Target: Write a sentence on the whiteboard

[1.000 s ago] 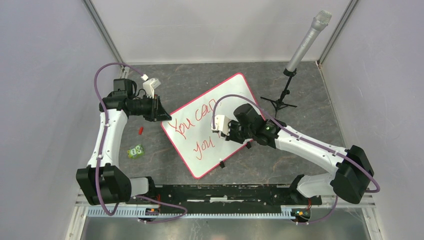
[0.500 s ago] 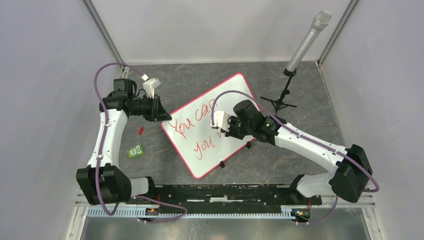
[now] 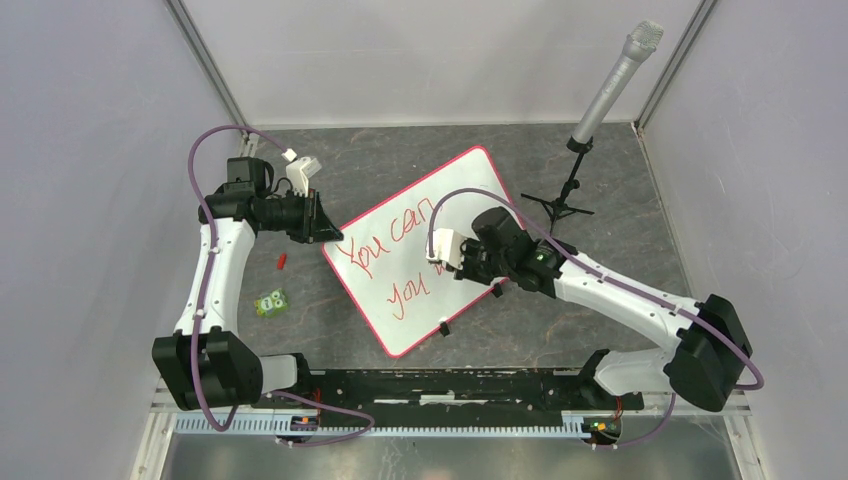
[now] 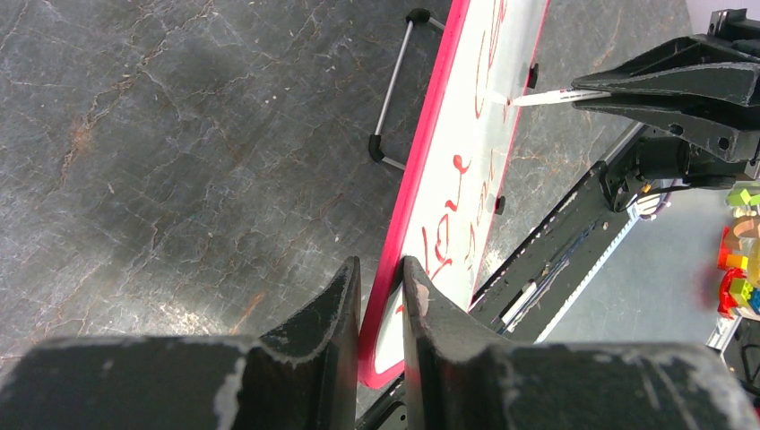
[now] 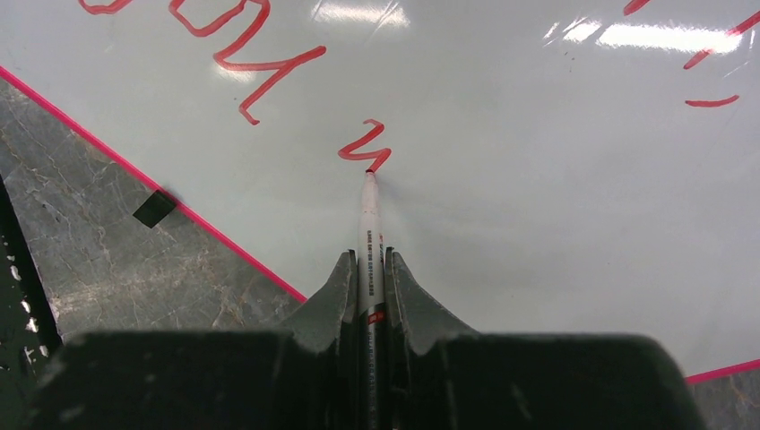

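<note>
Grey marbled worktop (image 3: pixel 400 160): carries the whiteboard, a microphone stand and two small objects.
Whiteboard (image 3: pixel 465 185): stands tilted on metal legs at the worktop centre, turned diagonally. It has a thin pink-red frame, and a black clip (image 3: pixel 442 329) sits on the edge nearest the arm bases.
Sentence (image 3: pixel 392 236): red marker script in two lines. The upper line reads "You can" and the lower line reads "you". A short zigzag stroke (image 5: pixel 366 150) follows the lower line.
Left claw (image 4: pixel 381 269): fingers pressed against the whiteboard frame from both sides, pinching the corner on the left side of the top view.
Right claw (image 5: pixel 369 260): fingers clamped on a marker (image 5: pixel 368 215), positioned over the lower half of the board.
Marker: white barrel points away from the wrist camera. Its red tip touches the board at the end of the zigzag stroke.
Microphone (image 3: pixel 610 85): grey, tilted on a black tripod, beyond the board's far right corner.
Red piece (image 3: pixel 282 261): small, on the worktop left of the board.
Green block (image 3: pixel 270 302): near the red piece, closer to the left arm's base.
</note>
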### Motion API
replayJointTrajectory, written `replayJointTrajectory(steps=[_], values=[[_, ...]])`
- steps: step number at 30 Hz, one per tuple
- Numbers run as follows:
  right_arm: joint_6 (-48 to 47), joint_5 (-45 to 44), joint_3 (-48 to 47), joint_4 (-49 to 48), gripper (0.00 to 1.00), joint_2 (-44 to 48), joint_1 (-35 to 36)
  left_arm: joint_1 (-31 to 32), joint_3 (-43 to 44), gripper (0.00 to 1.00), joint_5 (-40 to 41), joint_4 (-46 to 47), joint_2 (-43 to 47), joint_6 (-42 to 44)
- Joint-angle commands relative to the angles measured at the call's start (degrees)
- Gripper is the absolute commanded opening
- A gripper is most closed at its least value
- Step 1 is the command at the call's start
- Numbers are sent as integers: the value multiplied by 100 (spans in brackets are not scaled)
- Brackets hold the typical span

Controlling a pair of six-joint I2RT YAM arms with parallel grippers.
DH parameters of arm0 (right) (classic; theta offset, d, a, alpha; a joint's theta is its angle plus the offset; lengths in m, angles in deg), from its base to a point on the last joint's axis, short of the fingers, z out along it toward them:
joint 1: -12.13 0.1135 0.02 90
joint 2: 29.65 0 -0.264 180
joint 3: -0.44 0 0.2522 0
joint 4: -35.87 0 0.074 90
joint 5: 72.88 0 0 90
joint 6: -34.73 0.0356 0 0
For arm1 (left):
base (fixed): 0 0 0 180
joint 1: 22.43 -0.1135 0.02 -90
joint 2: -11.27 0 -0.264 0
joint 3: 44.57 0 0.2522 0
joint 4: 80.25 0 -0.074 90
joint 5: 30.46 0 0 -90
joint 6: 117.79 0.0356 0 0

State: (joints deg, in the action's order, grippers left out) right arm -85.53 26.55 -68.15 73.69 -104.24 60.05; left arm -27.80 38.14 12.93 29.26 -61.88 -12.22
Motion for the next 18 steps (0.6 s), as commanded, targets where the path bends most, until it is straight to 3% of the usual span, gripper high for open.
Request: replayJointTrajectory(steps=[1,18], values=[[-29,-150,148,12,0,21,-46,79,94,17,72,21,11,147],[-242,-377,-589,101,0,-284,-63,80,110,17,104,21,-7,146]])
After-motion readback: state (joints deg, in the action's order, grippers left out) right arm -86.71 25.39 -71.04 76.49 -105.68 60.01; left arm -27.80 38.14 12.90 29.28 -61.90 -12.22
